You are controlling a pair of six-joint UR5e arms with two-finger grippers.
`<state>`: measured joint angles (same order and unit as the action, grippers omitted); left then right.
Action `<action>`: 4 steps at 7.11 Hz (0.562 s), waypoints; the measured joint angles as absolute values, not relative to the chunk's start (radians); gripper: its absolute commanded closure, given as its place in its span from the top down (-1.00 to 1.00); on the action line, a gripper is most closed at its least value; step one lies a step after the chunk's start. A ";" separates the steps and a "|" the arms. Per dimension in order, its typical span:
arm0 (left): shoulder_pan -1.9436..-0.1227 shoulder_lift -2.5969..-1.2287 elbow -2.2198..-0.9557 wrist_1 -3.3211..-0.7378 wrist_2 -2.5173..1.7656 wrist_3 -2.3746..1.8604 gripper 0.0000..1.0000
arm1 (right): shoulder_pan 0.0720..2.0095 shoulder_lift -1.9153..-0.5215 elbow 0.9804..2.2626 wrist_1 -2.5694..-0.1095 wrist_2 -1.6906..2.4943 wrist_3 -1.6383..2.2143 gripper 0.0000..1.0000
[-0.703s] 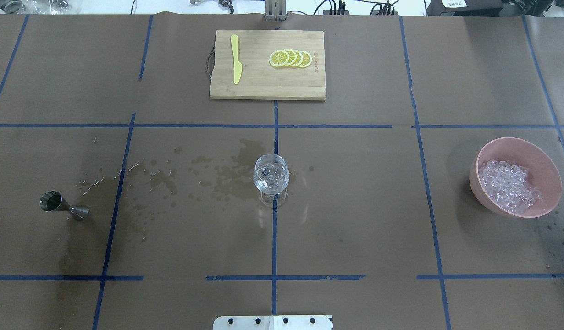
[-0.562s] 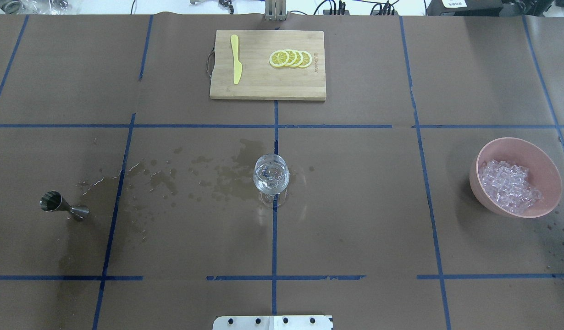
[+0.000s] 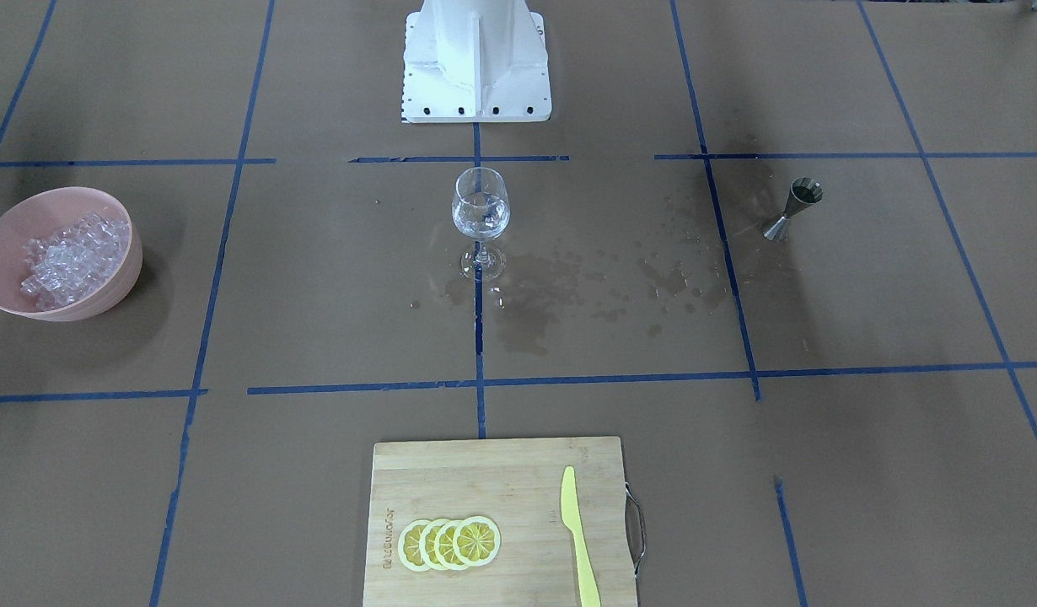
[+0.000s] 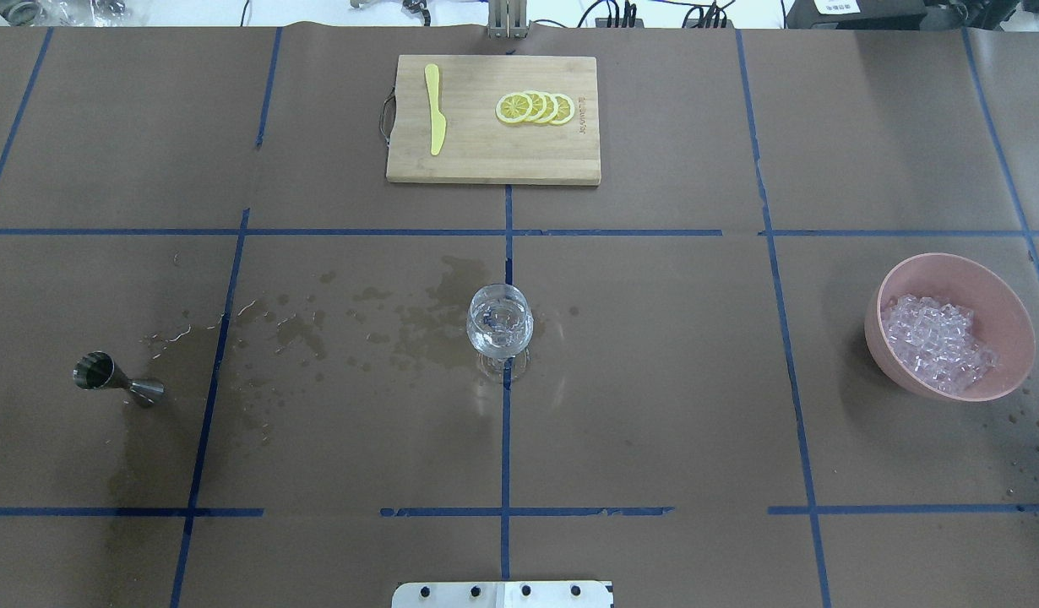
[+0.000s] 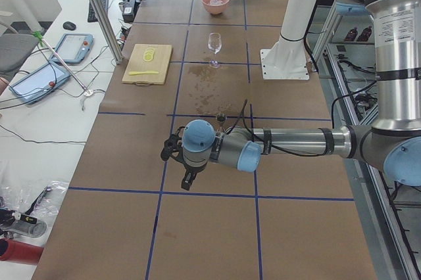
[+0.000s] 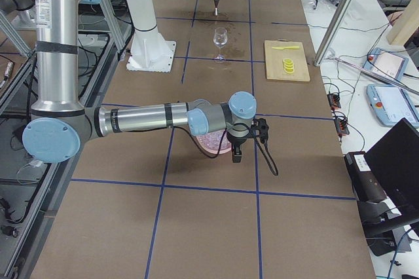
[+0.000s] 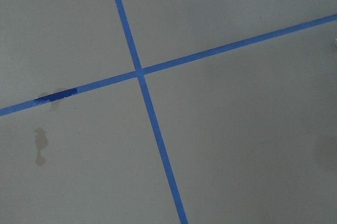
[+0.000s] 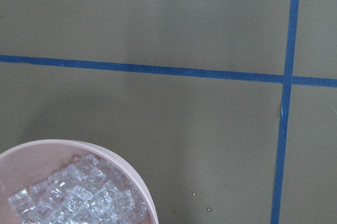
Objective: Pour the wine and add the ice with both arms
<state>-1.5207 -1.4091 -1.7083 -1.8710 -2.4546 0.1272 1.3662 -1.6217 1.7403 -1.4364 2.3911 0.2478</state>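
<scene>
A stemmed glass point(image 4: 500, 325) stands at the table's centre, and the clear liquid in its bowl looks like the wine point(image 3: 481, 221). The ice point(image 4: 938, 342) is heaped in a pink bowl point(image 4: 950, 263) at the right. A steel jigger point(image 4: 114, 382) stands upright at the left. My left gripper point(image 5: 186, 180) hangs over bare paper on the outer side of the jigger point(image 5: 222, 117). My right gripper point(image 6: 236, 153) hangs at the outer rim of the bowl point(image 6: 208, 143). Only the side views show the grippers, and both are open. The right wrist view holds ice point(image 8: 73, 200).
A wooden cutting board point(image 4: 486, 165) with lemon slices point(image 4: 536, 108) and a yellow knife point(image 4: 435, 110) lies at the far middle. Wet stains point(image 4: 418, 325) spread left of the glass. The white pedestal point(image 3: 476, 67) stands at the robot's side.
A small black part at the overhead view's right edge has slid almost out of sight. Glass, jigger and bowl have not moved.
</scene>
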 measured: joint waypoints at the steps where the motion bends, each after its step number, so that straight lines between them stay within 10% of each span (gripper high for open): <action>1: -1.502 -1.419 -1.712 -1.890 -2.456 0.126 1.00 | 1.364 -1.616 1.745 -1.435 2.392 0.251 1.00; 4: -1.492 -1.390 -1.700 -2.041 -2.492 0.118 1.00 | 1.346 -1.581 1.744 -1.434 2.392 0.257 1.00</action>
